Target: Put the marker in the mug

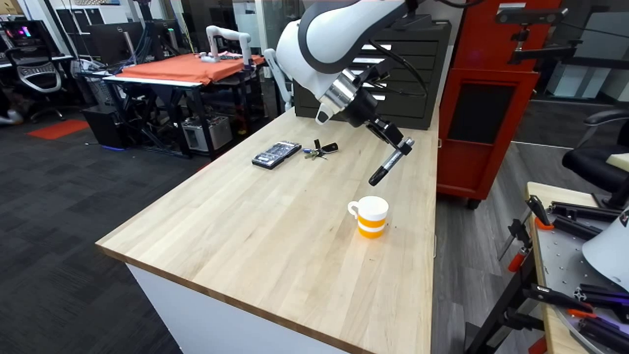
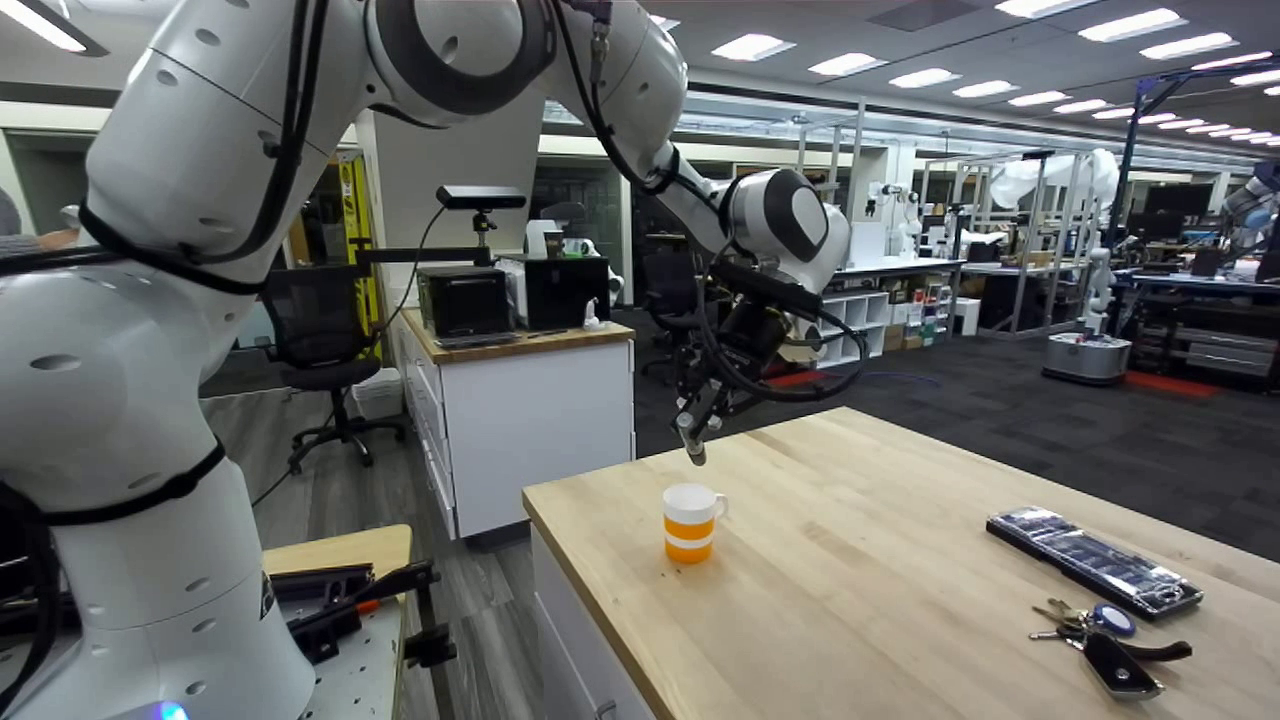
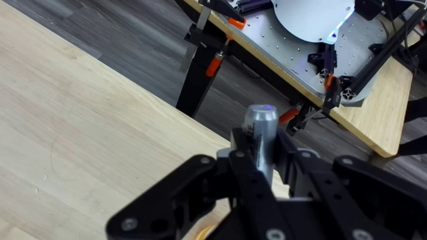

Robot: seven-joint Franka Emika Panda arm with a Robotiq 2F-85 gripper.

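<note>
The marker has a silver-grey barrel and a black end, and the gripper has its fingers closed on it from both sides, close to the grey end. It is in the air over the wooden table, just above the mug and apart from it. In an exterior view its long axis runs aslant, the black end pointing down and to the left, the grey end up and to the right. There the mug, white with orange bands, stands upright with its handle to the left, and farther off to the left lie a flat dark case and some keys. In an exterior view the marker is foreshortened to a short grey length, also slanting down toward the mug. The wrist view shows the rounded grey tip and dark lettering on the barrel, partly covered by a finger and too small to read from outside; the black end is hidden there, and only a banded sliver of the mug shows at the bottom edge.
</note>
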